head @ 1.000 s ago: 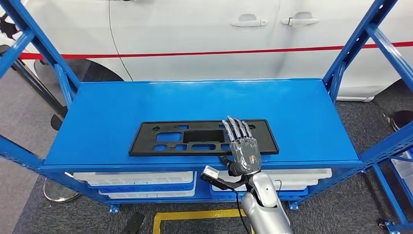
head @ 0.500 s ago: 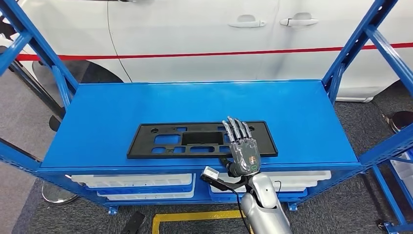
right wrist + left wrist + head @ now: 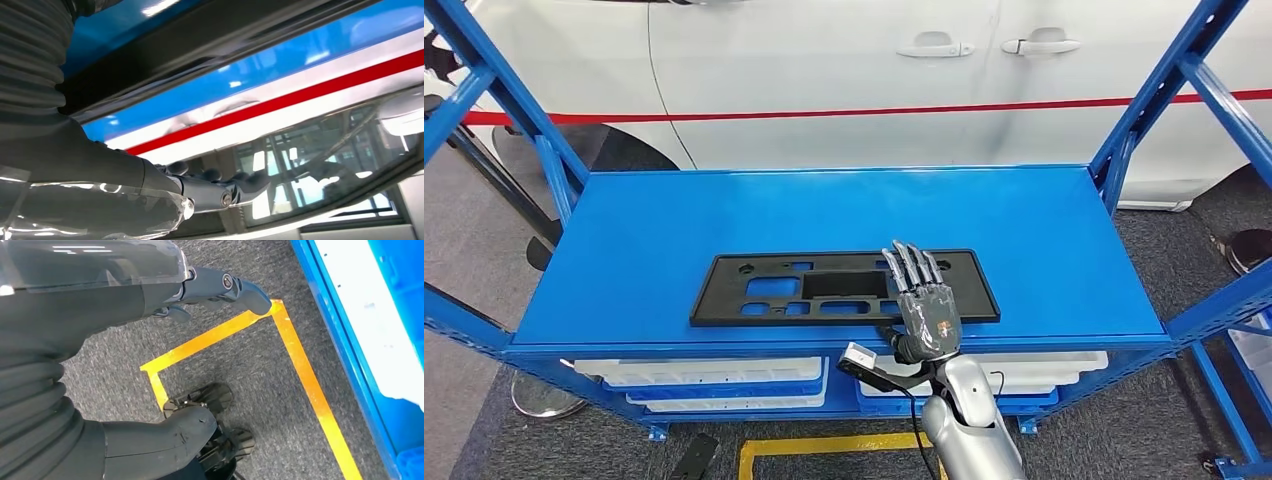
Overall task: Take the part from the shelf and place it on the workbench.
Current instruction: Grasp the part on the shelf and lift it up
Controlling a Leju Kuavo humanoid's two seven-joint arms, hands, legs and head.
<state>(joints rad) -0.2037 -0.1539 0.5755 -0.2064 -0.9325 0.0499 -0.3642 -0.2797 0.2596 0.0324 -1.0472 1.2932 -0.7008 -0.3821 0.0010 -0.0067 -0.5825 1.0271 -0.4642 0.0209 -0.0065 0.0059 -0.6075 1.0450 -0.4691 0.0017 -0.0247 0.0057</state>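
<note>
The black plastic panel (image 3: 844,287) lies flat near the front edge of the blue shelf (image 3: 724,215). It looks light, thin and stiff, with cut-outs; its long front rim, beside that edge, seems the best hold. The right hand (image 3: 924,310) rests flat over the panel's right end, fingers (image 3: 909,262) straight and slightly spread, gripping nothing. The left hand (image 3: 210,287) hangs over grey carpet, fingers loosely extended, holding nothing.
</note>
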